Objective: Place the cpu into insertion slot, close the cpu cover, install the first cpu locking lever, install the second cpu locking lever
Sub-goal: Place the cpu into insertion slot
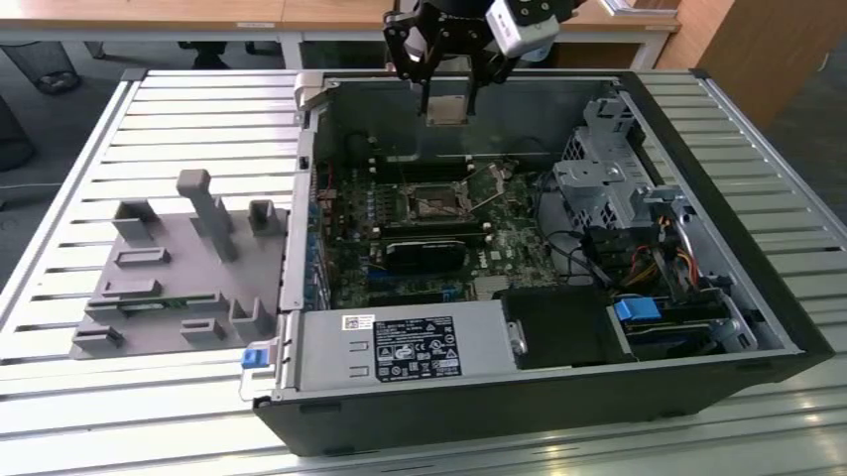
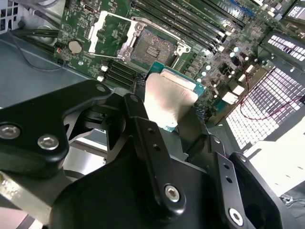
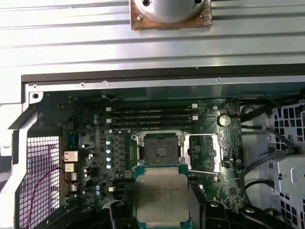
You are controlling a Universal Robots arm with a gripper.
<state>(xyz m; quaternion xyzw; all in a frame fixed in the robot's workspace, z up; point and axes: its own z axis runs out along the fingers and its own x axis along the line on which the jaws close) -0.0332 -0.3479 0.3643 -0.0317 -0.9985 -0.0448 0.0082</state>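
Gripper (image 1: 447,97) grasps the flat square silvery-grey cpu (image 3: 161,195), with the dark square silver-rimmed insertion slot (image 3: 159,151) uncovered below the gripper.

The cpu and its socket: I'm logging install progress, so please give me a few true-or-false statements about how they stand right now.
1. The gripper holds the cpu. True.
2. The cpu sits in the insertion slot. False: the slot is empty, and the cpu is held clear of it.
3. The cpu cover is swung open beside the slot. True.
4. The gripper is over the grey fixture. False: it hangs over the far side of the open computer case.
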